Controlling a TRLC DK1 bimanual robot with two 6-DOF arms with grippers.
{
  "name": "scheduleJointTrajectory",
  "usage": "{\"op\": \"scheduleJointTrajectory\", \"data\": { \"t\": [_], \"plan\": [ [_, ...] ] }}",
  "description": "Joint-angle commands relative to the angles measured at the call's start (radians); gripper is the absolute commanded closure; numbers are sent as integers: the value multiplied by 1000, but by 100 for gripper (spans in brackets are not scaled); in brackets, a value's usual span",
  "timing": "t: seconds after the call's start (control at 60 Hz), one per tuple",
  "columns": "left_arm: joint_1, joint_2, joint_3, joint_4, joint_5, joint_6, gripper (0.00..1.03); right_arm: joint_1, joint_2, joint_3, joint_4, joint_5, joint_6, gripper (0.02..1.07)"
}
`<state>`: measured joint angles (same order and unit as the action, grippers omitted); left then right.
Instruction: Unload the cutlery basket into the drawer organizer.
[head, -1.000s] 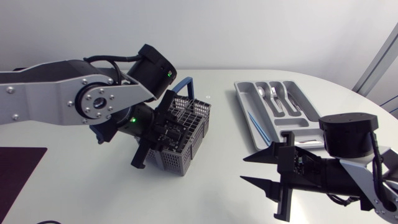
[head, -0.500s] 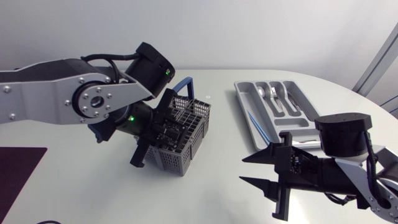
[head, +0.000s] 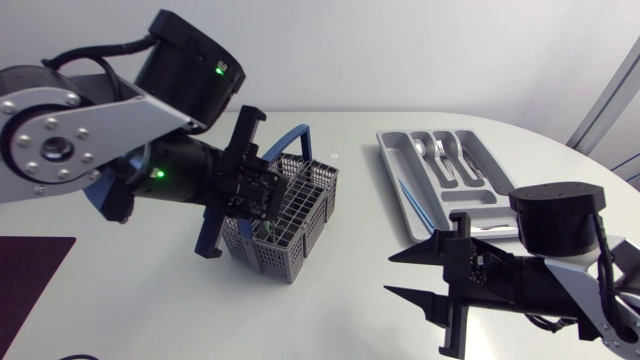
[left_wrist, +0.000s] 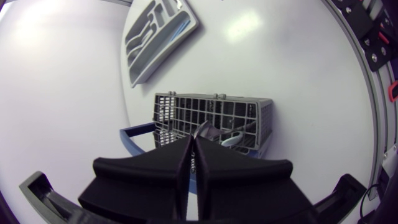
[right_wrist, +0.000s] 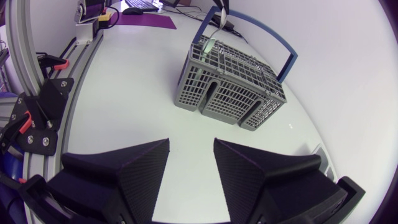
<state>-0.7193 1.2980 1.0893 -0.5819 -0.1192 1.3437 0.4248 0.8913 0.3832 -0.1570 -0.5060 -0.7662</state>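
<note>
**Left gripper** (left_wrist: 193, 142): the two black wedge fingers are pressed almost together, with only a thin slit between them. Their tips are above the grey wire-grid plastic cutlery basket (left_wrist: 211, 112), where the end of a silver metal utensil (left_wrist: 211, 130) meets them. The grip appears to be on that utensil, although the contact itself is largely hidden.

**Change:** against the frames of a second and half a second ago, the left arm's wrist has swung upward and back. The left gripper (head: 262, 197) is now above the basket (head: 295, 215), at a flatter angle, and the basket with its blue hoop handle (head: 290, 135) stands almost where it did. This reads as the start of withdrawing one piece. The carry to the organizer is not yet begun.

**Right gripper** (head: 392, 272): its fingers are about half open and hold nothing. It hangs unmoved just in front of the grey moulded plastic drawer organizer (head: 395, 165), which already holds a few spoons (head: 430, 150). The organizer lies well apart from the basket.

**Markings:** no legible writing shows on the basket or the organizer. Small green indicator lights (head: 215, 68) glow on the left arm.
</note>
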Motion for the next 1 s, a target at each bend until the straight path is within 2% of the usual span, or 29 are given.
{"op": "scheduleJointTrajectory", "data": {
  "t": [0.0,0.183,0.533,0.783,0.983],
  "plan": [
    [-11,-51,-22,34,4,-29,100,11,-22,13,-13,9,21,53],
    [-16,-132,-78,116,4,-72,100,40,-55,6,-27,34,39,53],
    [-19,-230,-48,71,0,-126,100,63,-104,6,-33,84,61,53],
    [-29,-101,73,54,0,-388,100,106,-138,0,68,218,117,53],
    [-42,47,208,53,0,-696,100,109,-164,-14,183,327,151,53]
  ]
}}
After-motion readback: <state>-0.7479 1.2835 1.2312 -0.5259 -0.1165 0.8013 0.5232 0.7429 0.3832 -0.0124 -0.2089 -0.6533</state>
